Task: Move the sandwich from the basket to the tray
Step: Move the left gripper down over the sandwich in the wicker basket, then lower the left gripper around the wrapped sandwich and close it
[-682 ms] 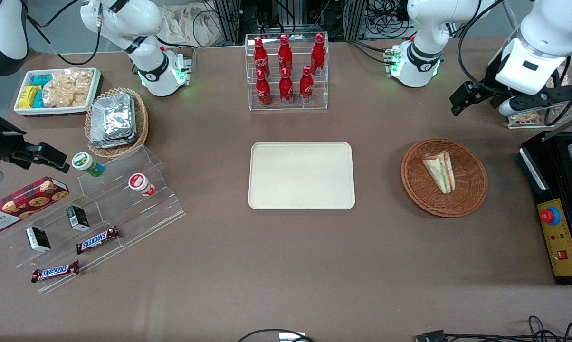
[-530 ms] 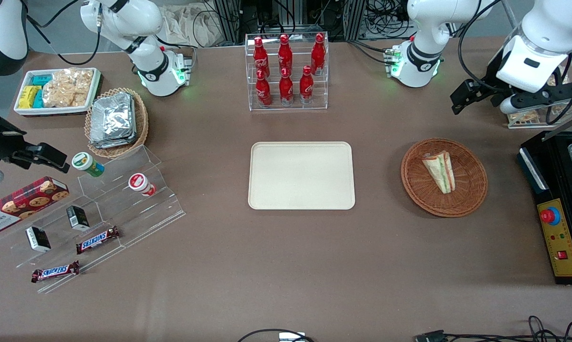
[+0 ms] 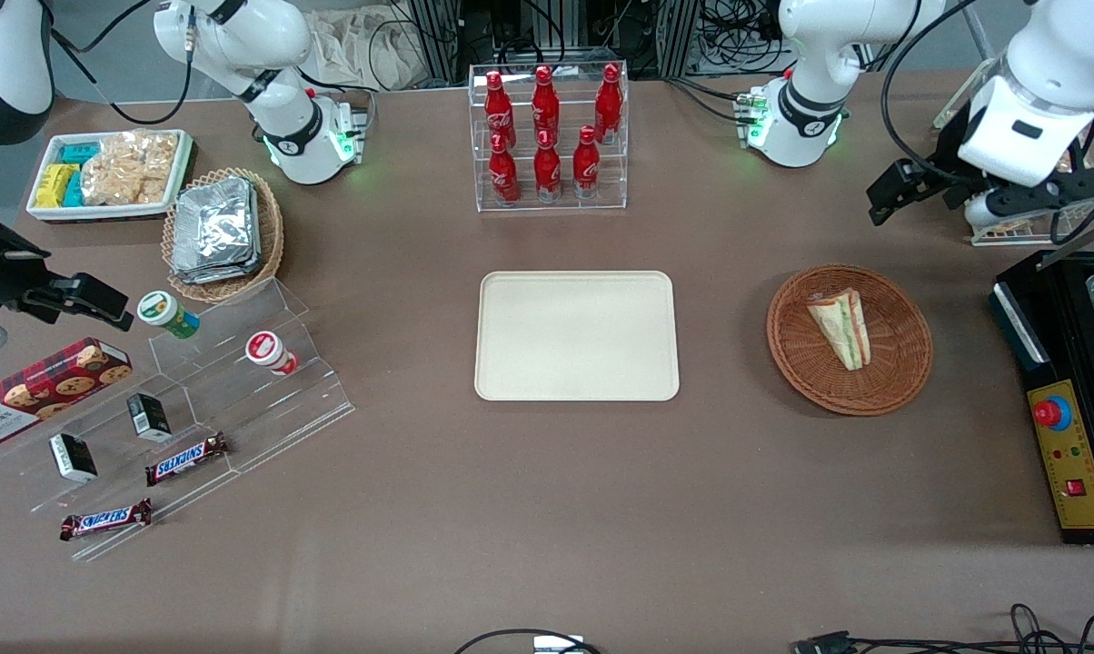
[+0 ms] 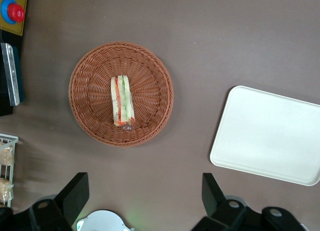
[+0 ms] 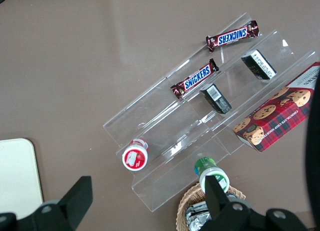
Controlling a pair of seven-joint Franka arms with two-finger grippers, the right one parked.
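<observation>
The picture edge cuts off the tray and the gripper base

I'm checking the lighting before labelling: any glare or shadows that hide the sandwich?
Front view: even light; the sandwich in the basket shows clearly, with only a soft shadow at the basket's edge. Left wrist view: sandwich sharp; the gripper, fingers open, hangs above the table beside the basket, dark but casting nothing on it.

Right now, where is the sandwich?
The sandwich lies in the basket, toward the working arm's end from the tray; the open gripper hangs high above.
</observation>
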